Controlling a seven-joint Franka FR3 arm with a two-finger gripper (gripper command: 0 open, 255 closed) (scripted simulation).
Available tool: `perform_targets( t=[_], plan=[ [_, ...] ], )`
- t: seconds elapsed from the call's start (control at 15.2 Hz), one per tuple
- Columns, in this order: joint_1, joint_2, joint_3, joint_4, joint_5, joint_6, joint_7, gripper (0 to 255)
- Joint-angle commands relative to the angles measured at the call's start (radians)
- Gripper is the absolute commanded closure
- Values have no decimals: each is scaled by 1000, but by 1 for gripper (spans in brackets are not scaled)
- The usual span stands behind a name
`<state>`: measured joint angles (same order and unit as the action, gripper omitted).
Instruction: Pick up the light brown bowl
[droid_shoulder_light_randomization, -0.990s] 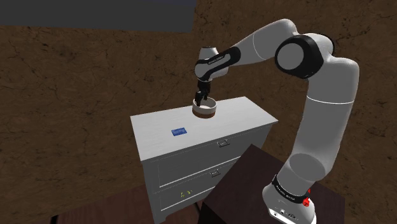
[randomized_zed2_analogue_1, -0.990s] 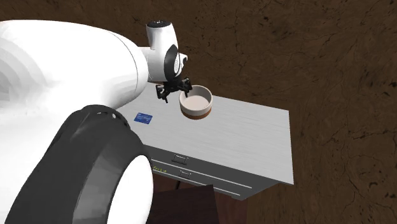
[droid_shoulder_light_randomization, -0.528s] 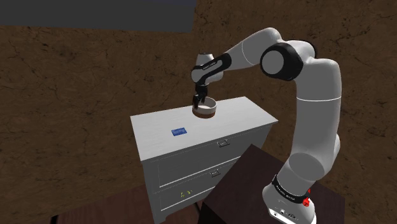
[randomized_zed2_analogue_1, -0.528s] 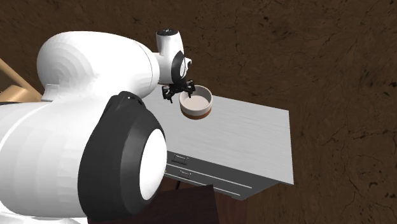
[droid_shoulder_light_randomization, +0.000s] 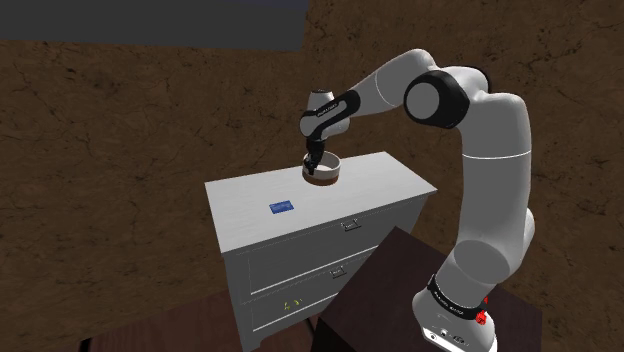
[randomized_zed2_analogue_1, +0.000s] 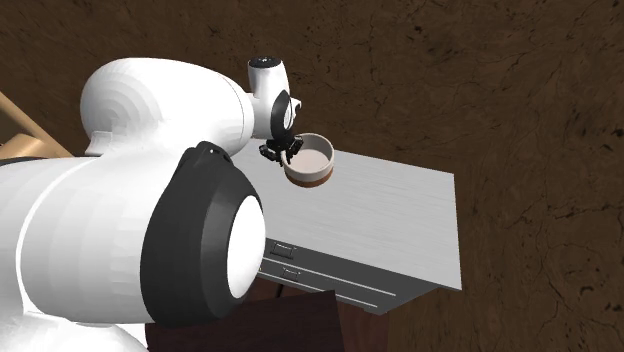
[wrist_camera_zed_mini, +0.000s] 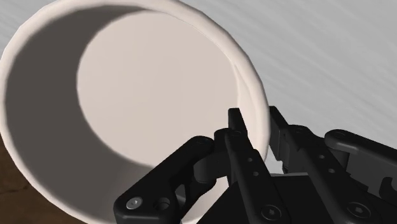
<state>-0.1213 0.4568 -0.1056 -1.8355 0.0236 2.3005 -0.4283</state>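
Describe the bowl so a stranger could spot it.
On top of the white chest of drawers sits the bowl, its rim clasped by the black gripper. Unlike the flat blue card nearby, it is round, pale inside, brown at the base.

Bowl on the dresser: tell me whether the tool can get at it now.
Probably yes: the tool is there, its fingers clasping the wall of the bowl, one inside, one outside.

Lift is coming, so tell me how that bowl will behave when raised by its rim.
The bowl looks rigid, so its wall should not flex. The gripper clasps one side of the rim only, so it may tilt when lifted. Its smooth surface might slip.
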Motion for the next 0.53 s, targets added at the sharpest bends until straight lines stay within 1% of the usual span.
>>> perform_targets(
  t=[0.0,0.46],
  plan=[
    [0,0,0,0,0,1,0,255],
    [0,-10,-1,1,-1,-10,0,255]
  ],
)
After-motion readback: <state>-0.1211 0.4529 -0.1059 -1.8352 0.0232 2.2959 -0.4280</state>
